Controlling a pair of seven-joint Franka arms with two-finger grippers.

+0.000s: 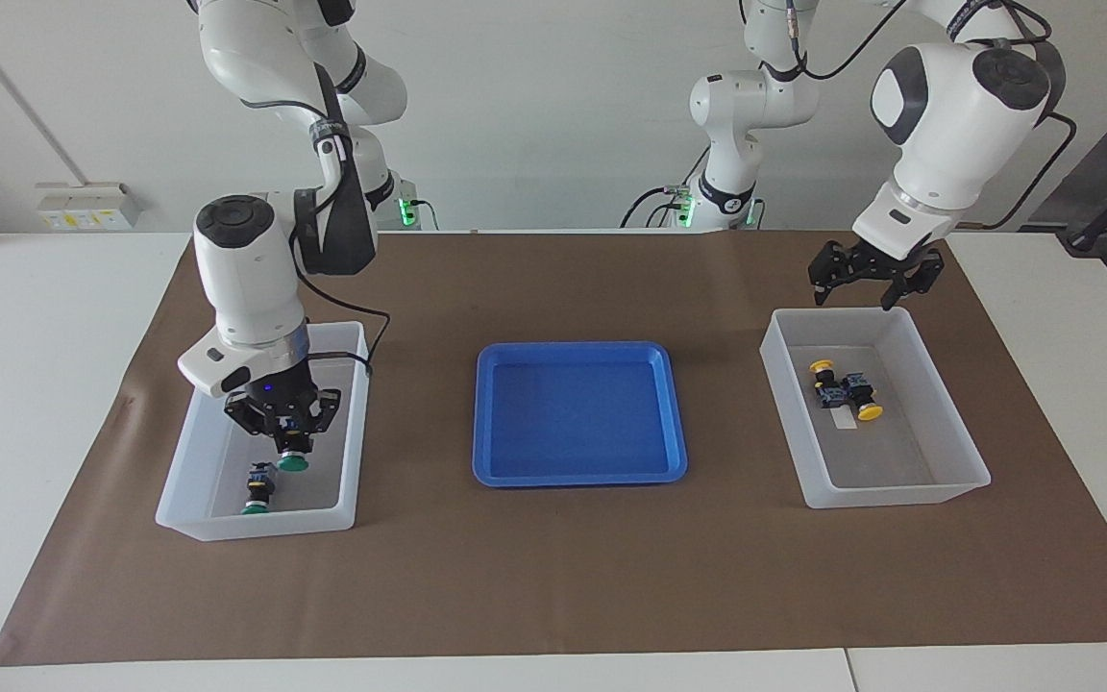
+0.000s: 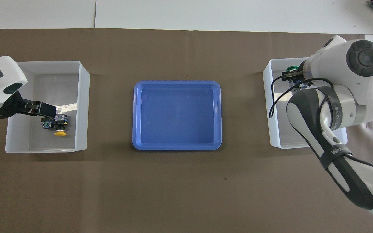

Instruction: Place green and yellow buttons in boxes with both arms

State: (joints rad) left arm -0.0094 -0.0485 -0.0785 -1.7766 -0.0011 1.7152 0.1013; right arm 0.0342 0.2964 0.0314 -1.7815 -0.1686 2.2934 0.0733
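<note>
My right end effector point(image 1: 291, 444) hangs inside the box point(image 1: 203, 444) at the right arm's end of the desk point(image 1: 25, 317), its fingertips clamped on a green-capped button point(image 1: 292, 461) held cap down, above the box floor; a second green button point(image 1: 257, 488) lies on that floor just beside it, its cap pointing away from the robots; in the overhead view my right arm covers most of this box and only a green cap point(image 2: 291, 68) peeps out by the wrist. My left end effector point(image 1: 862, 278) is up in the air over the other box point(image 1: 959, 459), at the left arm's end of the desk, fingers spread wide and holding nothing; two yellow buttons point(image 1: 846, 388) lie side by side on that box's floor, touching, one across the white sticker point(image 1: 843, 420); from overhead my left end effector point(image 2: 44, 110) overlaps one of them. The blue tray point(image 1: 486, 423) sits between the two boxes on the brown mat point(image 1: 553, 577).
</note>
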